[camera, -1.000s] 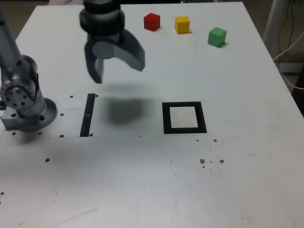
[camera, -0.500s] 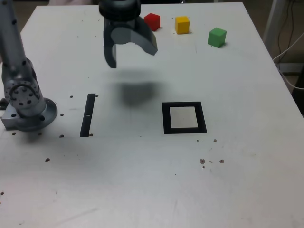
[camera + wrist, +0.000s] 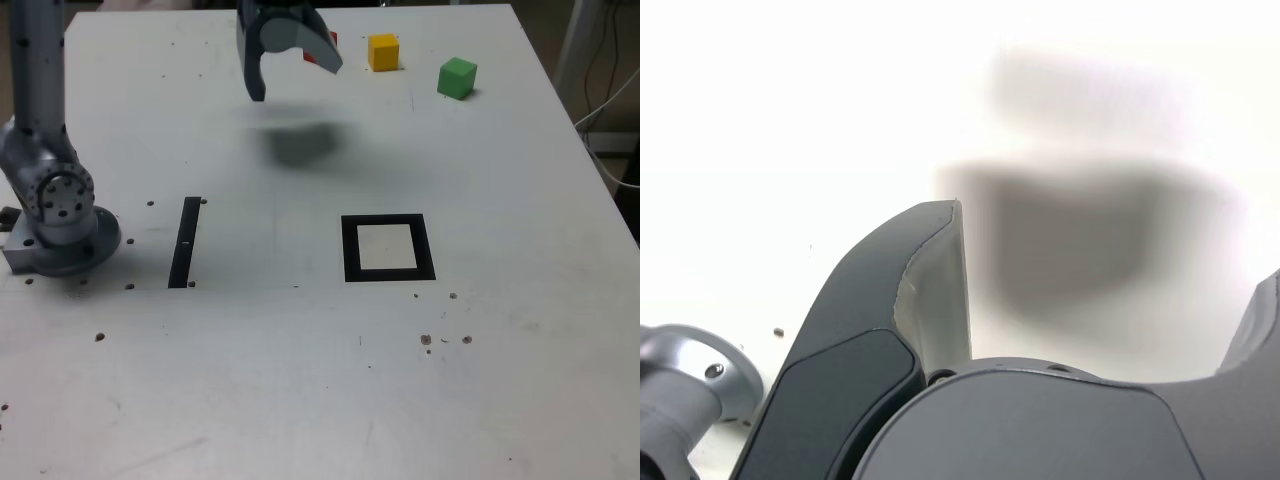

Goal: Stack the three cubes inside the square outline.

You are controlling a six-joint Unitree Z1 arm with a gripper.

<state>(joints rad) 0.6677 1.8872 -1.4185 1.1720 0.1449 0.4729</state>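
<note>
**Open pincer above the far side of the desk, all three cubes loose**

The flat square outline (image 3: 388,248), a thick black border around a white centre, lies on the white desk (image 3: 320,380) with nothing inside it; its sides run roughly parallel to the desk's edges. The three small cubes sit in a row near the far edge, well apart from the outline. The small red cube (image 3: 327,45) is mostly hidden behind the dark grey pincer (image 3: 290,70); the small yellow cube (image 3: 383,52) stands just to the exterior view's right of it, and the small green cube (image 3: 457,77) further right, turned slightly askew.

The pincer hangs above the desk with its jaws spread wide and nothing between them, tips pointing downward, its blurred shadow beneath. In the wrist view the pincer (image 3: 1110,300) shows only bare desk between its jaws.

A thin black straight bar (image 3: 186,241) lies to the exterior view's left of the outline, near the arm's grey base (image 3: 60,225).
</note>
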